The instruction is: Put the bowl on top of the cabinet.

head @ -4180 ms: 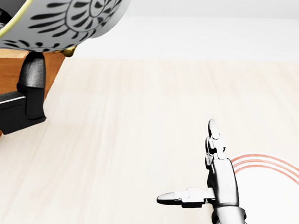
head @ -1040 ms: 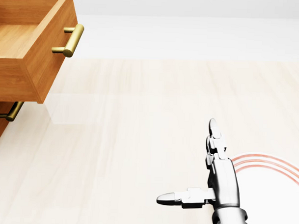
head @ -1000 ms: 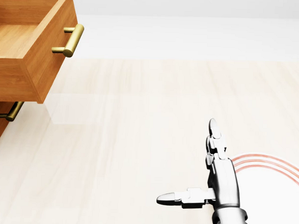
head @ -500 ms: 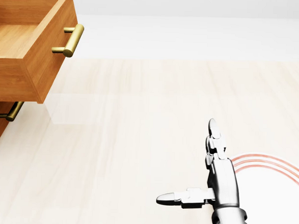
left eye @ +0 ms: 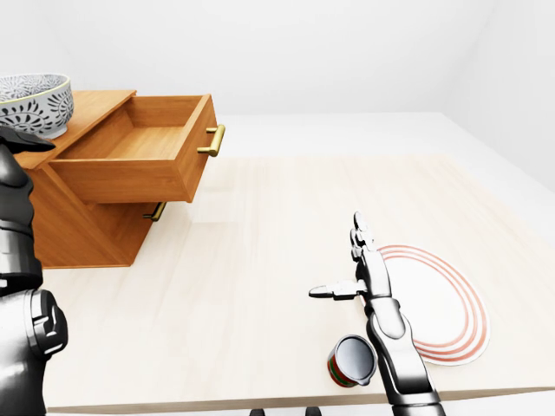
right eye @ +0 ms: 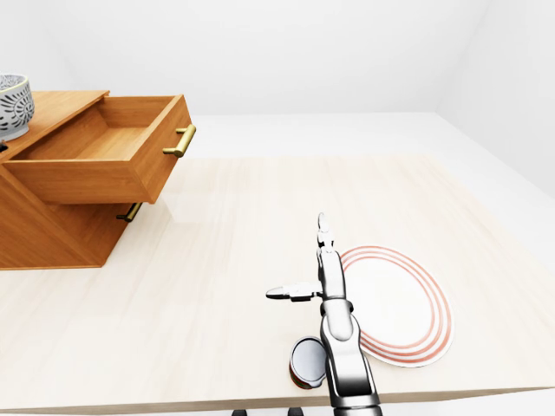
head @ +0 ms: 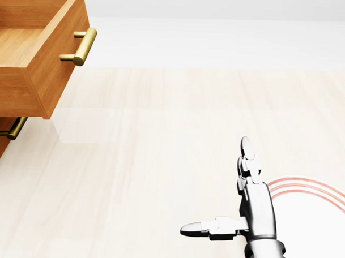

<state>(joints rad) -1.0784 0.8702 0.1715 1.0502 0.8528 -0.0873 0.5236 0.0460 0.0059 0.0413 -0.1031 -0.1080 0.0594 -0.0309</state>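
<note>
Findings: the bowl (left eye: pixel 33 102), white with a dark leaf pattern, sits upright on the cabinet (left eye: pixel 82 230) top at the far left of the left-eye view, so the task's placement appears achieved. Its position near that corner is consistent with being set down from the left arm's side. The picture edge cuts its left part, so how fully its base rests on the wood cannot be confirmed. The left arm (left eye: pixel 19 260) rises dark along the left edge directly below the bowl. Its hand runs into the edge, so whether its fingers are open, closed or touching the bowl cannot be told. The top drawer (left eye: pixel 130 178) stands pulled well out and shows nothing inside. Its brass handle (left eye: pixel 214 140) overhangs the bench (left eye: pixel 243 260), and a second handle (left eye: pixel 156 211) shows beneath it in shadow. The right hand (head: pixel 252 208) hovers over the bench with fingers spread wide and holding nothing, apparently parked clear of the work. A plate (right eye: pixel 395 303) with red rings lies just beside it, partly covered by the forearm in both eye views. A small can (left eye: pixel 351 360) stands near the bench's bottom edge, its label too small to read. The head view shows only the drawer corner, not the bowl.
</note>
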